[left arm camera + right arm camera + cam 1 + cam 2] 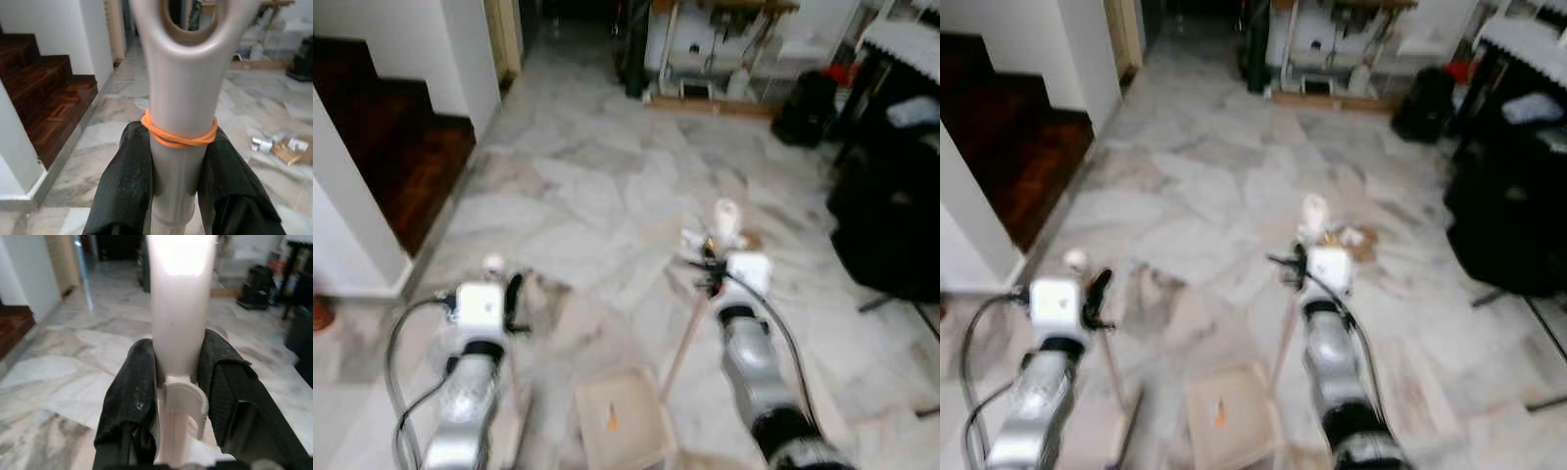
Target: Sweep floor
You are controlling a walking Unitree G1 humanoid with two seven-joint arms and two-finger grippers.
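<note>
The left gripper [178, 186] is clenched around a grey-beige handle [180, 98], its two black fingers [124, 181] pressing either side of the shaft just below an orange rubber band [178, 137] wrapped round it; the handle's end has a hanging hole near the top of the left wrist view. In the left eye view this gripper [509, 299] sits at lower left of the frame. The right gripper [178, 401] clamps a white handle [181, 308], fingers [129, 401] touching both sides; in the left eye view it [710, 274] stands right of centre, with a thin pale pole [683, 343] slanting down from it towards a beige dustpan [622, 421] at the lower middle, which holds a small orange scrap [612, 419]. A little heap of paper and brown litter [720, 235] lies on the marble floor [578, 186] just beyond the right gripper. Dark wooden stairs [391, 137] fill the upper left; a black chair [891, 215] stands at right. The head views are blurred.
</note>
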